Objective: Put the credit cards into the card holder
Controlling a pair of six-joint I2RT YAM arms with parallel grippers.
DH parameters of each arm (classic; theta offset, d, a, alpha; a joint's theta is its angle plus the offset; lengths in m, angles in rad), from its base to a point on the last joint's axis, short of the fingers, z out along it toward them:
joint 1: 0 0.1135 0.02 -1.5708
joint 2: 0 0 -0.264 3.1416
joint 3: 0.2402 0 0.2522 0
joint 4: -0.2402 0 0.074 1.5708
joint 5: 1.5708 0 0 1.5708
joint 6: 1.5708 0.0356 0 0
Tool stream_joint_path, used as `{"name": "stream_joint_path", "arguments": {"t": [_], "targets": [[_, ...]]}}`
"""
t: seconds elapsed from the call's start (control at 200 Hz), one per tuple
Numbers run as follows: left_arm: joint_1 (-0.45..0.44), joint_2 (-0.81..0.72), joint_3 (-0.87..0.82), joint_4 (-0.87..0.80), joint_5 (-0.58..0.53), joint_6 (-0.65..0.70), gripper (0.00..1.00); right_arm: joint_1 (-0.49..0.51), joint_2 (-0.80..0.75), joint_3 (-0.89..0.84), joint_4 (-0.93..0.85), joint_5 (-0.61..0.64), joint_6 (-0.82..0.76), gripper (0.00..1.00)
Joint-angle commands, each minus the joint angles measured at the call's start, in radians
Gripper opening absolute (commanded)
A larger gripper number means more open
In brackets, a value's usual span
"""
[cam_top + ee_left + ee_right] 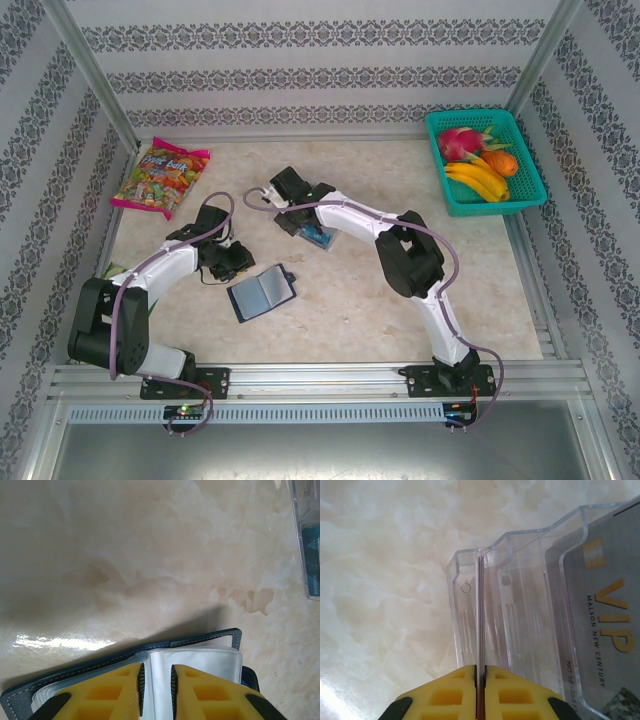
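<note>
The card holder [262,292] lies open on the table, navy outside with pale sleeves inside. My left gripper [238,262] is at its upper left edge. In the left wrist view the gripper [156,666] has its jaws narrowly apart, with a white sleeve of the card holder [200,641] between the pads. My right gripper [292,220] is at the clear tray [315,237]. It [480,667] is shut on a thin credit card [480,615], seen edge-on in the tray's [465,630] end compartment. A grey VIP card [600,630] stands further back in the tray.
A candy bag [160,178] lies at the back left. A green basket [436,150] of fruit sits at the back right. The clear tray [302,540] with a teal card [311,555] shows at the right edge of the left wrist view.
</note>
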Motion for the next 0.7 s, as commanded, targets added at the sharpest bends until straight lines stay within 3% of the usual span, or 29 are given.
{"name": "stream_joint_path", "arguments": {"t": [0.0, 0.09, 0.17, 0.34, 0.694], "targets": [[0.008, -0.008, -0.011, 0.007, 0.007, 0.017, 0.24, -0.011, -0.012, 0.020, -0.023, -0.054, 0.033, 0.07], [0.009, -0.009, -0.011, 0.008, 0.007, 0.017, 0.24, -0.018, -0.017, 0.016, -0.020, -0.079, 0.045, 0.07], [0.008, -0.007, -0.008, 0.009, 0.010, 0.016, 0.24, -0.024, -0.021, 0.019, -0.019, -0.096, 0.052, 0.15], [0.008, -0.001, -0.003, 0.007, 0.015, 0.019, 0.24, -0.034, -0.020, 0.030, -0.024, -0.108, 0.061, 0.15], [0.008, 0.002, 0.002, 0.005, 0.018, 0.018, 0.24, -0.040, -0.019, 0.035, -0.032, -0.105, 0.064, 0.00]]}}
